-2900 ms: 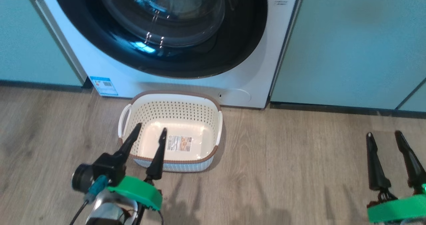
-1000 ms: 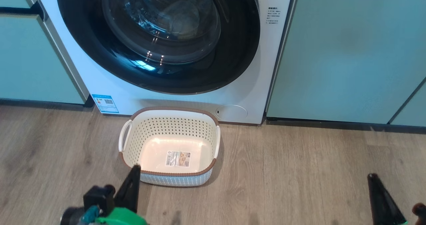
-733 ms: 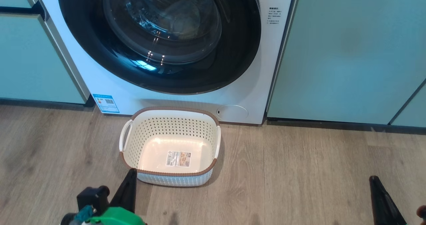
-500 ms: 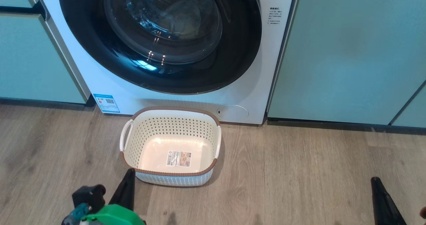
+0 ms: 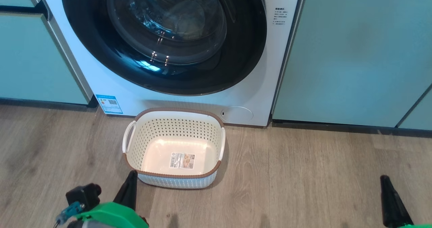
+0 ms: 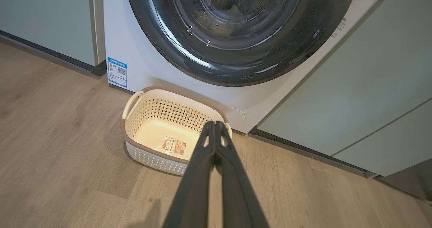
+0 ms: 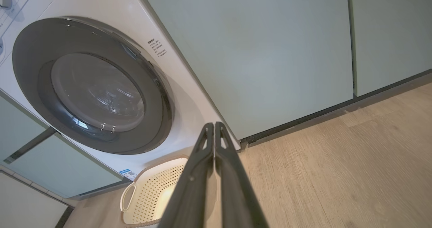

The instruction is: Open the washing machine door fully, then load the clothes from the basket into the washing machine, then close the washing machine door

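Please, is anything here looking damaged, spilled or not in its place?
Nothing stands out. The basket stands upright and empty on the floor before the washing machine, whose door is shut.

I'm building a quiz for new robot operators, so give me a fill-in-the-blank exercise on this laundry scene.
1. The washing machine door is ____.
2. The basket is ____ apart from the label sticker on its bottom.
3. The left gripper and the right gripper are both ____, holding nothing.
4. The basket stands on the floor directly ____ the washing machine.

Missing words: closed; empty; shut; in front of.
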You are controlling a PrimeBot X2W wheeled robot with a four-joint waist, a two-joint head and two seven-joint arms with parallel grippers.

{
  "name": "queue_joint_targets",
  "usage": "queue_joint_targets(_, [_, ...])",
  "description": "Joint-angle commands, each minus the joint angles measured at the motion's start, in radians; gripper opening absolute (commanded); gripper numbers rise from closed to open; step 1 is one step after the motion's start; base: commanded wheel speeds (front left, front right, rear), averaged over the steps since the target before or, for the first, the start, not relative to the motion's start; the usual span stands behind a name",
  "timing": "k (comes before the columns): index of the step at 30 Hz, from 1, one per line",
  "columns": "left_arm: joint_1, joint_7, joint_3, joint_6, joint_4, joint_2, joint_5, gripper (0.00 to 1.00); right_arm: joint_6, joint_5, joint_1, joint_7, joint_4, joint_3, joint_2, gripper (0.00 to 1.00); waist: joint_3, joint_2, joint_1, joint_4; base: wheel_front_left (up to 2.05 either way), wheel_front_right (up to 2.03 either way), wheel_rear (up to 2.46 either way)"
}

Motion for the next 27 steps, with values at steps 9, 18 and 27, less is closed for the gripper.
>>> queue_joint_targets(9, [-0.061, 0.023, 0.039, -0.021, -0.009, -0.001, -0.118, 0.00, -0.001, 0.125, -0.071, 0.021, -0.011, 0.005, -0.030, 0.00, 0.000, -0.0001, 0.0000, 0.003, 0.00, 0.00, 0.00])
queue_joint_targets(18, [-0.078, 0.041, 0.052, -0.034, 0.007, -0.006, -0.220, 0.00, -0.001, 0.230, -0.093, 0.039, 0.007, 0.006, -0.034, 0.00, 0.000, -0.0001, 0.0000, 0.006, 0.00, 0.00, 0.00])
queue_joint_targets(27, [-0.092, 0.058, 0.064, -0.046, 0.021, -0.011, -0.310, 0.00, -0.002, 0.324, -0.112, 0.056, 0.024, 0.005, -0.037, 0.00, 0.000, -0.0001, 0.0000, 0.009, 0.00, 0.00, 0.00])
